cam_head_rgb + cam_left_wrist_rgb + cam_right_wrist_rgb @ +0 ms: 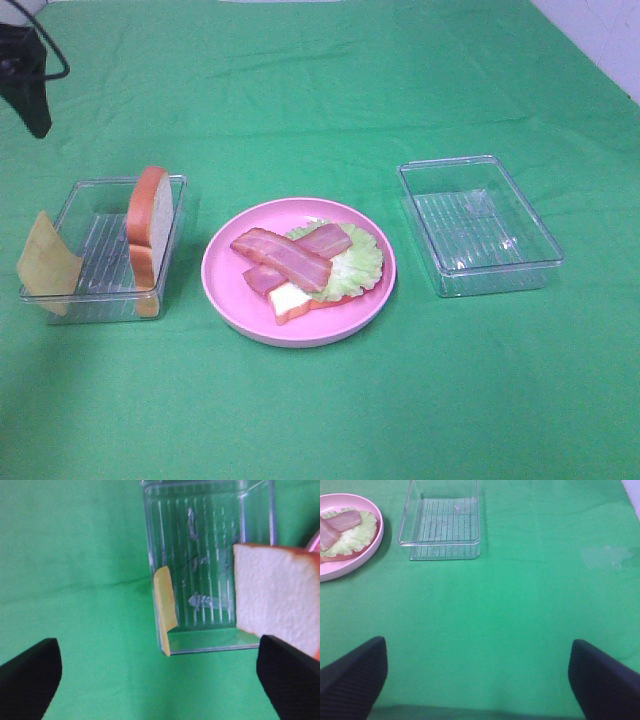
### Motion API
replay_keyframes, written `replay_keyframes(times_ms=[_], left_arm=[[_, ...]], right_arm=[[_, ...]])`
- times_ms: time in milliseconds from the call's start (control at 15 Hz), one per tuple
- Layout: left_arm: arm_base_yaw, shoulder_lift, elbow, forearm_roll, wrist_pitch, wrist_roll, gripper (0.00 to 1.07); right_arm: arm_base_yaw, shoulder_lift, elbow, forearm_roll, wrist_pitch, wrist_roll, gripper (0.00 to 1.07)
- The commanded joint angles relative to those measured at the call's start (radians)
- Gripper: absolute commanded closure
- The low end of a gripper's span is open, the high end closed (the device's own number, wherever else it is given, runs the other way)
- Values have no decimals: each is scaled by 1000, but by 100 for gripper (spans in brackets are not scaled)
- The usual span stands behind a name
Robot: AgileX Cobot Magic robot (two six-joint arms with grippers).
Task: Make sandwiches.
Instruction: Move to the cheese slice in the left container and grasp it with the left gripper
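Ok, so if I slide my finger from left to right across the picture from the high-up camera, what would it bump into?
Cheese slice → bread slice standing on its edge → pink plate with the half-made sandwich on it → clear tray.

Worktop (320, 100), green cloth: bare behind the pink plate (222, 290), in front of it, and in narrow strips on either side. Obstacles: clear tray (100, 305) left of plate, with bread slice (150, 225) upright at its plate-side wall, cheese square (47, 262) leaning at its far wall, open floor between them; second clear tray (500, 275) right of plate, interior free; bacon (285, 258) topping the plate's stack
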Motion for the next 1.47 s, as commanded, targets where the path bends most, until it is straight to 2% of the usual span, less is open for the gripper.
replay_keyframes(times_ms=[67, 467, 600, 867, 1467], left_arm=[[36, -7, 98, -1, 72, -9, 6], [54, -7, 280, -33, -59, -15, 6], [54, -6, 327, -34, -187, -16, 6], [54, 0, 327, -61, -272, -23, 6], [54, 87, 327, -78, -280, -20, 6]], right_arm=[[-2, -31, 4, 8, -12, -10, 13], [-2, -31, 4, 8, -12, -10, 13], [-2, -31, 4, 8, -12, -10, 13], [-2, -31, 4, 8, -12, -10, 13], [-2, -31, 4, 8, -12, -10, 13]])
